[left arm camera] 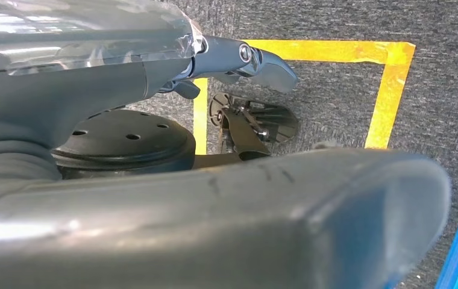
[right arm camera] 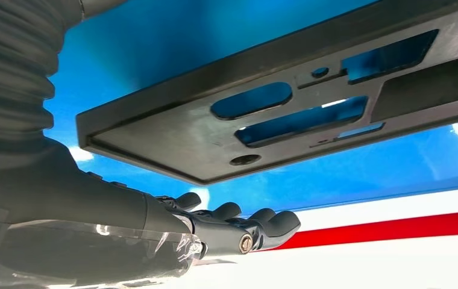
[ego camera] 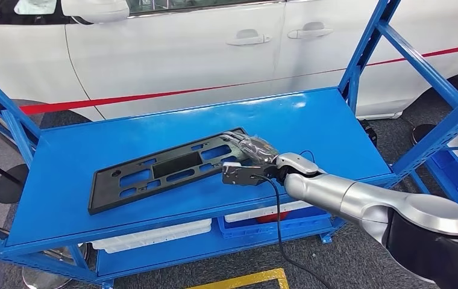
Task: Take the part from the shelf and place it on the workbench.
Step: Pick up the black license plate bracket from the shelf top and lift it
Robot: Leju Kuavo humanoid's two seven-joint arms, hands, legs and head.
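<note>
A flat black plastic part (ego camera: pixel 166 171) with several slots lies on the blue shelf (ego camera: pixel 317 126), running from near left to far right. My right hand (ego camera: pixel 254 153), wrapped in clear film, is at the part's right end. In the right wrist view the dark fingers (right arm camera: pixel 238 226) stretch out alongside the part (right arm camera: pixel 214 138) with a visible gap between them, and they hold nothing. My left hand (left arm camera: pixel 232 60) hangs over the grey floor with its fingers apart and empty.
A white car behind a red tape (ego camera: pixel 214 48) stands right behind the shelf. Blue uprights (ego camera: pixel 365 48) frame its corners. White and blue bins (ego camera: pixel 154 238) sit on the lower level. A black cable (ego camera: pixel 278 223) hangs from my right wrist. Yellow tape (left arm camera: pixel 389 90) marks the floor.
</note>
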